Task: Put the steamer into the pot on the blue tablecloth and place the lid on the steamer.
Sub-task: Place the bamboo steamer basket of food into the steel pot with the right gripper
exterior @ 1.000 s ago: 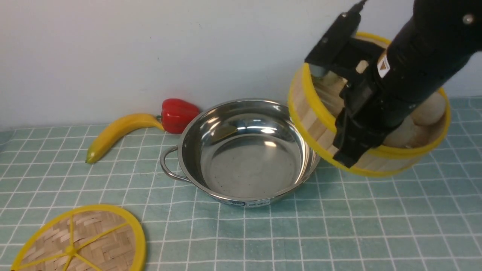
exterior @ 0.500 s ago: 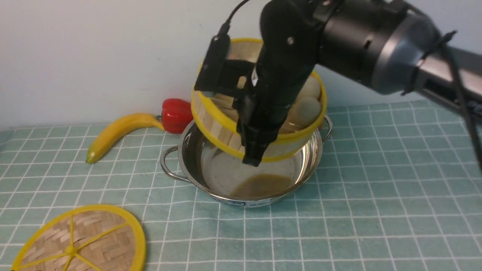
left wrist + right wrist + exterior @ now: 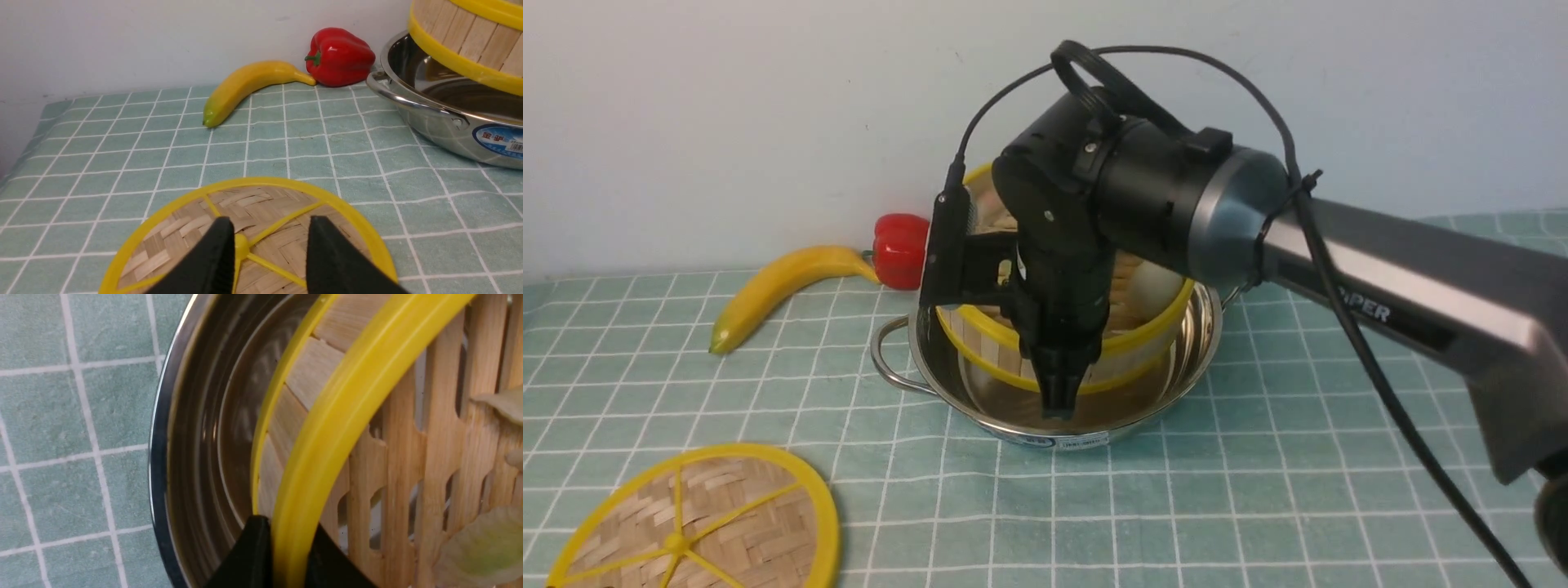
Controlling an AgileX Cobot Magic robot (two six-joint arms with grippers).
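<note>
Yellow rim of the steamer point(image 3: 347, 416) sat pinched between the right jaws, inside the pot point(image 3: 196, 437); left jaws stood parted over the lid point(image 3: 265, 204).

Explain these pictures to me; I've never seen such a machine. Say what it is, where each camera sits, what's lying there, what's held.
It is a robot with two arms. The wide picture looks forward from between them; the other two come from wrist cameras. The right end effector pinches the rim of the steamer, tilted and partly inside the pot. The left end effector hangs open over the lid. A banana and a red pepper lie by the wall on the checked tablecloth.
</note>
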